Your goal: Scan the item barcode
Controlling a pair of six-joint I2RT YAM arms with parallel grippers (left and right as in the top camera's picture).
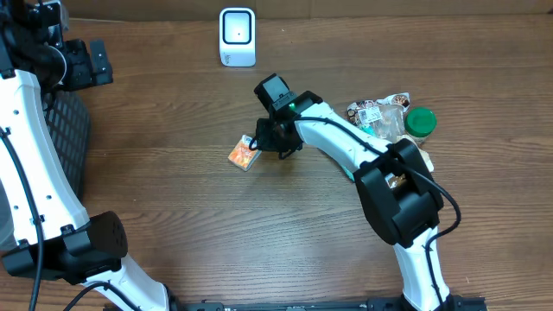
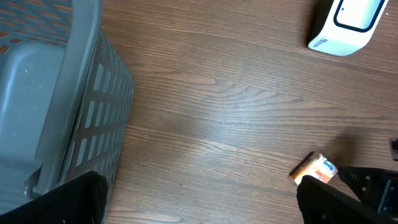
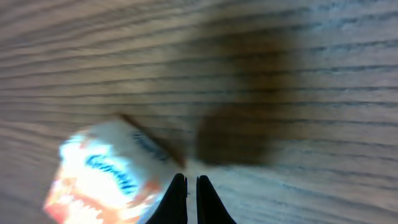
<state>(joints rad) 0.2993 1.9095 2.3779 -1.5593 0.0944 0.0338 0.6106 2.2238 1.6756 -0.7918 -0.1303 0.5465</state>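
Orange packet point(image 3: 102, 180) just left of the closed right hand point(image 3: 186, 186)

Matt wood-grain tbl point(image 1: 173, 173), glossy plastic pkt point(image 1: 244, 155)

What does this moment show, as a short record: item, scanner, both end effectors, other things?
item: orange-and-white packet, mid-table
scanner: white, near the far edge, apart from the packet
right end effector: shut at the packet's edge; whether it grips the packet is unclear
left end effector: open, empty, near the grey basket
other: green-lidded jar and clear bag at right
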